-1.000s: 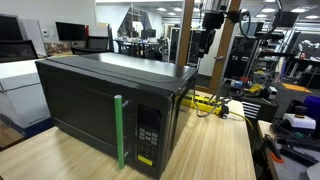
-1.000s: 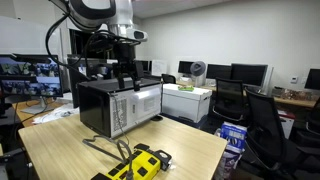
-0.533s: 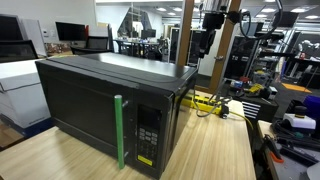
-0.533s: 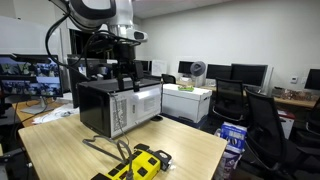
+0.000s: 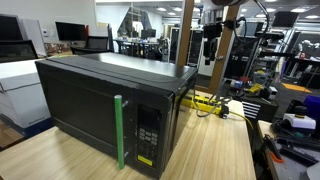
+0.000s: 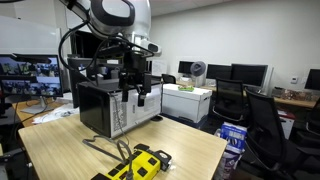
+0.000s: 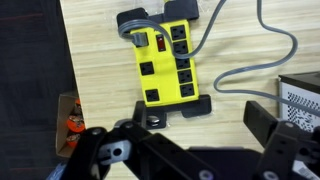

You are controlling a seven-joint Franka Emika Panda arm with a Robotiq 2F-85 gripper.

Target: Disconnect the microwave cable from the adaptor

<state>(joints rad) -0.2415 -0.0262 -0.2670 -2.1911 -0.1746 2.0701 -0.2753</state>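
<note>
The black microwave point(image 5: 100, 105) with a green door handle point(image 5: 119, 130) stands on the wooden table; it also shows in the exterior view from behind point(image 6: 112, 105). The yellow adaptor lies behind it in one exterior view point(image 5: 206, 100) point(image 6: 140, 164) and in front of it in the other, and shows in the wrist view point(image 7: 166, 58). A dark plug point(image 7: 136, 20) sits at the adaptor's far end, and thin cables point(image 7: 250, 68) curve away from it over the table. My gripper point(image 7: 200, 138) is open and empty, high above the adaptor, and it shows in both exterior views point(image 5: 212, 50) point(image 6: 134, 92).
Cables point(image 6: 104, 148) trail on the table between the microwave and the adaptor. A vented panel point(image 7: 300, 95) shows at the wrist view's right edge. An orange object point(image 7: 70, 125) lies past the table's edge. Desks, monitors and chairs point(image 6: 265, 115) surround the table.
The arm has moved a little, carrying my gripper slightly down and sideways. The microwave, adaptor and cables have not moved.
</note>
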